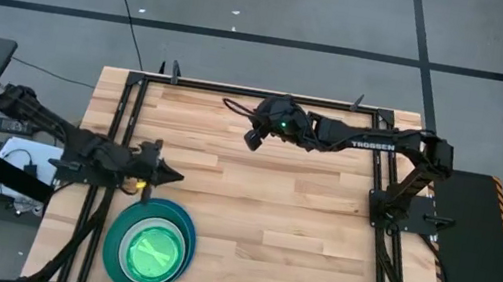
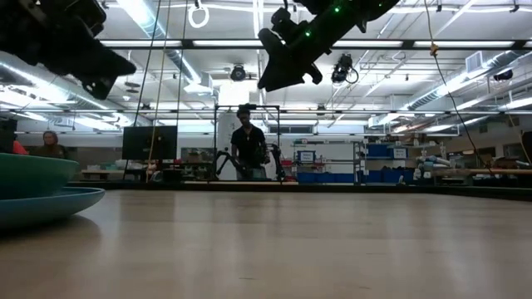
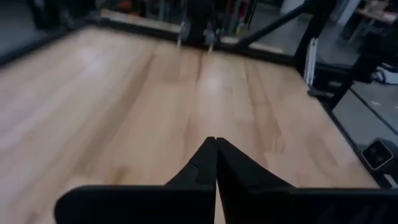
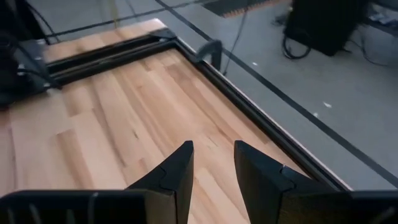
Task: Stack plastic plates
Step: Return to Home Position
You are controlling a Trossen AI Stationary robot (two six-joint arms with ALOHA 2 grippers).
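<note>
**1 stack at the table's front left, both grippers empty above the wood**

The plastic plates [image 1: 150, 246] stand as 1 stack near the front edge of the table [image 1: 278, 226], on its left side. From above, 3 colours can be told: a wide teal rim [image 1: 114, 243], a thin blue edge [image 1: 190, 241] showing past it on the right, and a lime green centre [image 1: 151, 250]. A pale ring lies between teal and green. How many plates sit under the green cannot be counted, and the layers in the middle are hidden.

In the low view the stack is cut off by the left border. Only 2 parts show there, a teal wall [image 2: 33, 174] and a blue lip [image 2: 51, 204] beneath it.

The left gripper [image 1: 170, 176] hangs just behind the stack and clear of it, pointing toward the table's middle. Its wrist view shows the 2 fingers [image 3: 202, 163] pressed together with nothing between them.

The right gripper [image 1: 253, 141] hovers over the rear middle of the table, well apart from the plates. Its 2 fingers [image 4: 177, 167] stand a little apart, holding nothing. In the low view it shows high up [image 2: 278, 79].

Beyond the table, 1 person [image 2: 248, 149] stands in the room and a 2nd [image 2: 51, 146] is partly visible at the left.
</note>
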